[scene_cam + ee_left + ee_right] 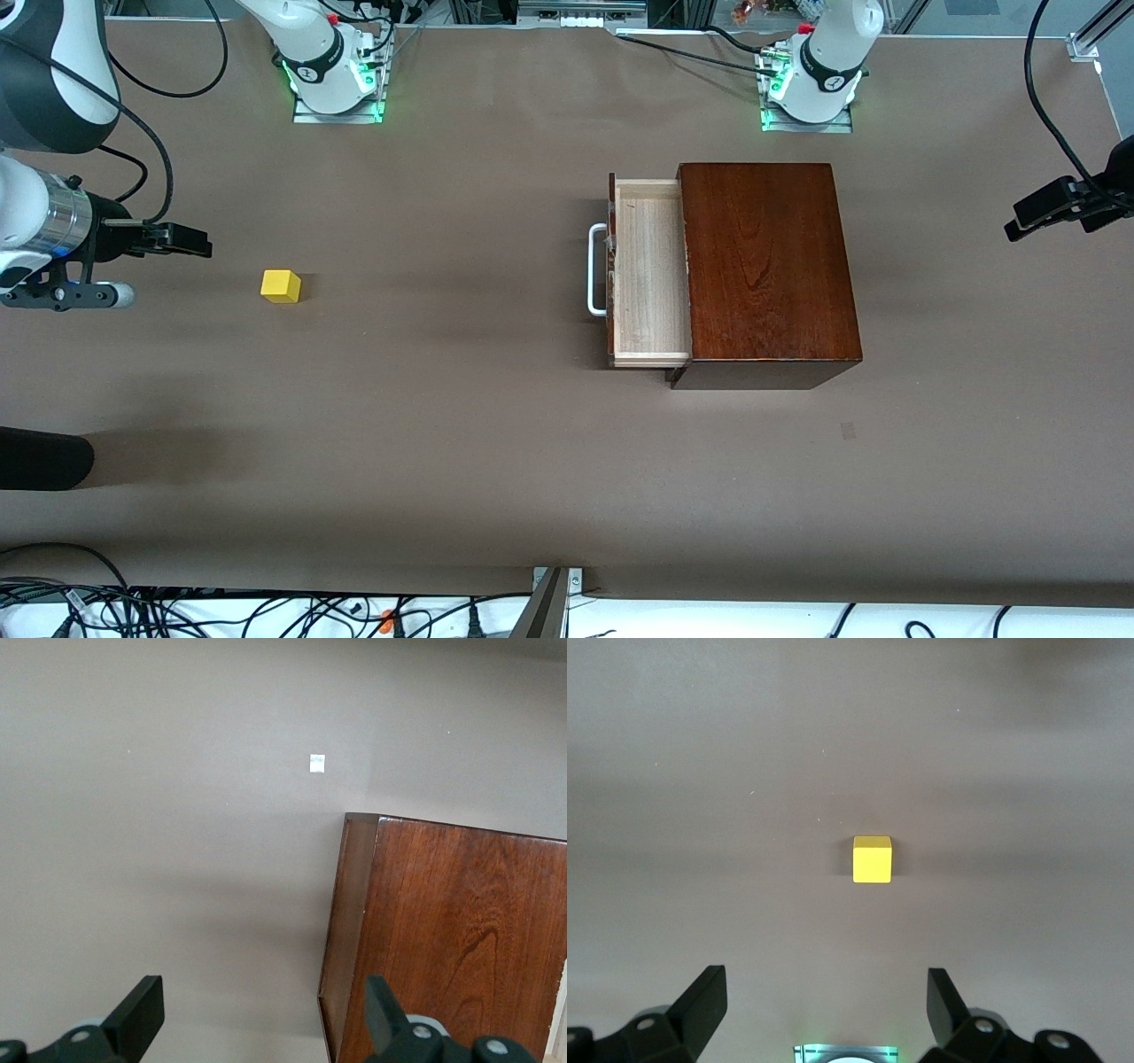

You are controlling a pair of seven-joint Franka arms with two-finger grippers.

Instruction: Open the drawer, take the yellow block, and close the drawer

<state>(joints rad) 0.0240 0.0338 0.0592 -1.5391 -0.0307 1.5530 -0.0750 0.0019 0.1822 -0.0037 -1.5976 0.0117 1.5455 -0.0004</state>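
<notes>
With the yellow block (281, 286) out on the surface (461, 461), both tools, right tool (824, 1005) and left tool (264, 1014), gape empty above it; pushing the drawer (647, 270) shut likely remains.

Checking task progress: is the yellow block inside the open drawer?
No, the yellow block sits on the bare table toward the right arm's end, well apart from the drawer, whose pale tray shows nothing inside.

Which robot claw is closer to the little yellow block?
The right claw, up in the air at the right arm's end of the table, where the yellow block lies. The left claw is at the table's left-arm end, past the wooden box.
</notes>
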